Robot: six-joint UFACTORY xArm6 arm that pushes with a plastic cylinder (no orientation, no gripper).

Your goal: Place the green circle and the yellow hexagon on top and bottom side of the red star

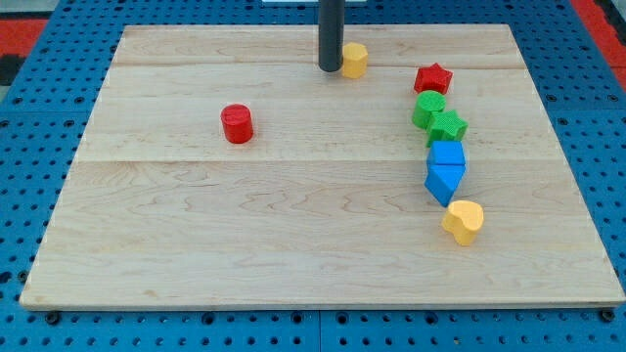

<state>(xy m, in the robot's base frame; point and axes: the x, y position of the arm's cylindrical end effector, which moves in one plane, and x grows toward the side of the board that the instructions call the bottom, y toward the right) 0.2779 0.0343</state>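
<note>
Just left of yellow hexagon (354, 60): my tip (330, 68); board's top edge (196, 27) near.

A robotics lab setup, a pale wooden bench (293, 244) lay on a blue perforated mounting plate (39, 176), small coloured test blocks scattered on it, red matting at the far corners (20, 29).

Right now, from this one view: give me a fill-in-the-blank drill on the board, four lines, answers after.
1. My tip sits just to the view's ____ of the yellow hexagon.
2. The green circle lies directly below the ____ star in the view.
3. The lone block on the view's left half is a red ____.
4. The green star sits just above two ____ blocks in the view.

Missing words: left; red; cylinder; blue
</note>
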